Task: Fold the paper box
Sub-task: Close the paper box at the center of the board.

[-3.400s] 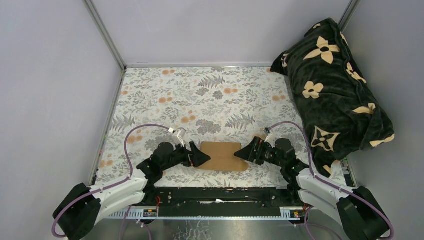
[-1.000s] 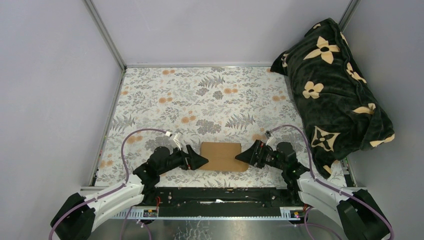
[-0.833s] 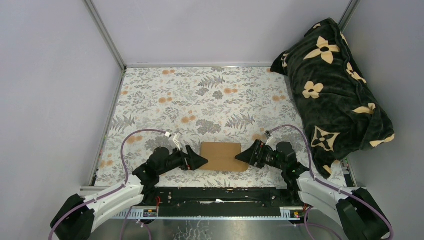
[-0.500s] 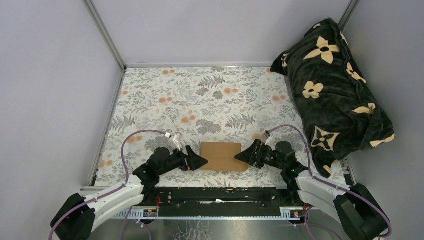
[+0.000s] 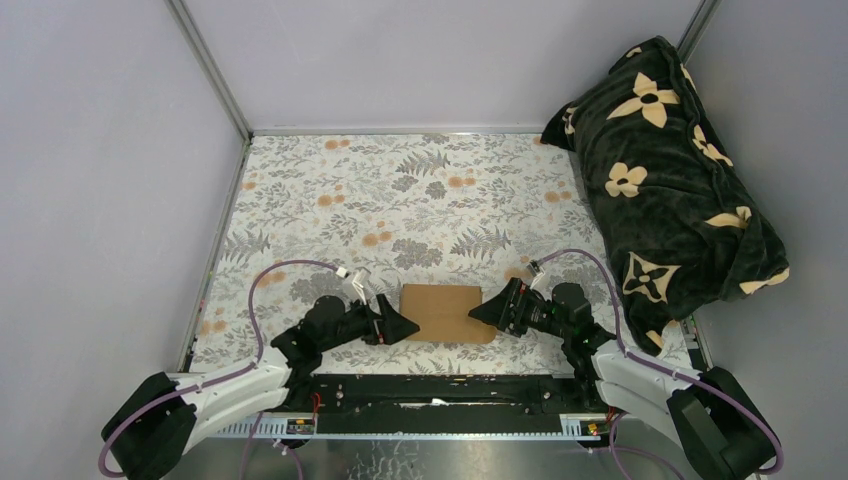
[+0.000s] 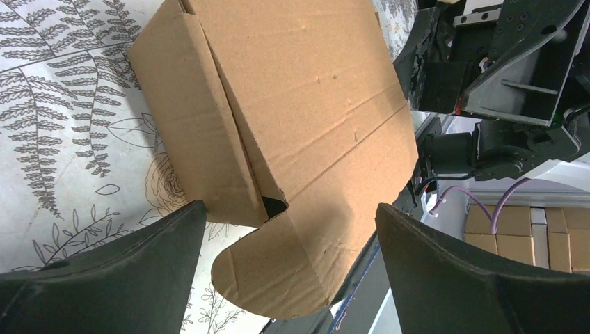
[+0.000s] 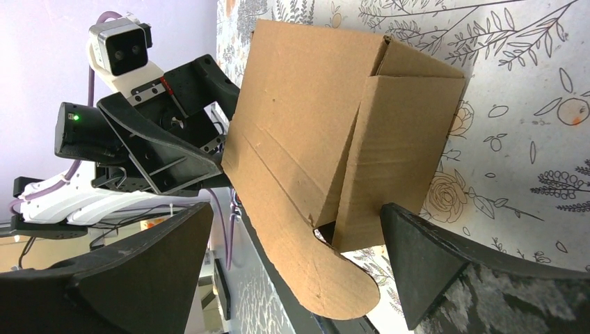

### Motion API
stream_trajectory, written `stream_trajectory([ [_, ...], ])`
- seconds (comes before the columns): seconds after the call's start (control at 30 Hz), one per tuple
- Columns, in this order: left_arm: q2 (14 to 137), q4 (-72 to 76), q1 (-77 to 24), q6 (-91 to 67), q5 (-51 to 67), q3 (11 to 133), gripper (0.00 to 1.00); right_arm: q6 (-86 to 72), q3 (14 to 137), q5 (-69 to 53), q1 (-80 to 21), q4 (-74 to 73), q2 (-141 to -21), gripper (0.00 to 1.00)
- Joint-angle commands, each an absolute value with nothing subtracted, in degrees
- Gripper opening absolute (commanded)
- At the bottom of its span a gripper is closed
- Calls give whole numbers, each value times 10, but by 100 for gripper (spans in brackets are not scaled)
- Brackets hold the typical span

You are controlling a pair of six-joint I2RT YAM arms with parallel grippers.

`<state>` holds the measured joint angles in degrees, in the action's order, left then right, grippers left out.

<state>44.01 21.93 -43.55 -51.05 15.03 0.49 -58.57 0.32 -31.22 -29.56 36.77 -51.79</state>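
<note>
I have the left tool [image 5: 404, 325] spread wide with nothing pinched, and the right tool [image 5: 481, 312] is the same, its fingers apart and empty. The paper box [image 5: 447, 312] lies on the floral bench [image 5: 350, 200] directly between the two tools. One short end faces the left tool's tips and the other faces the right tool's tips.

From the left wrist, the paper box [image 6: 299, 118] sits just ahead of the left tool [image 6: 286, 209], in line with the gap between its fingers [image 6: 139, 271]. A side flap is folded against the end nearest me, and a rounded tuck flap [image 6: 278, 271] juts out loose beside it. The right tool's dark housing shows beyond the far end of the box.

From the right wrist, the paper box [image 7: 313, 132] stands just ahead of the right tool [image 7: 296, 209], with the same rounded flap hanging off its edge. I cannot tell whether either tool's tips touch the cardboard.

Well off to the right tool's outer side, a dark flowered blanket [image 5: 670, 170] is heaped against the wall.
</note>
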Motion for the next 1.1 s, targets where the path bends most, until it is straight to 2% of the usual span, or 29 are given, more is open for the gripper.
stream_trajectory([
  [0.0,447,272,-447,-515,139,-6,99,-593,0,-337,-294,403,-521,100],
  [0.33,449,272,-455,-517,136,-5,98,-597,0,-345,-294,414,-531,100],
  [1.07,362,161,-473,-522,121,45,99,-600,35,-346,-295,315,-449,100],
])
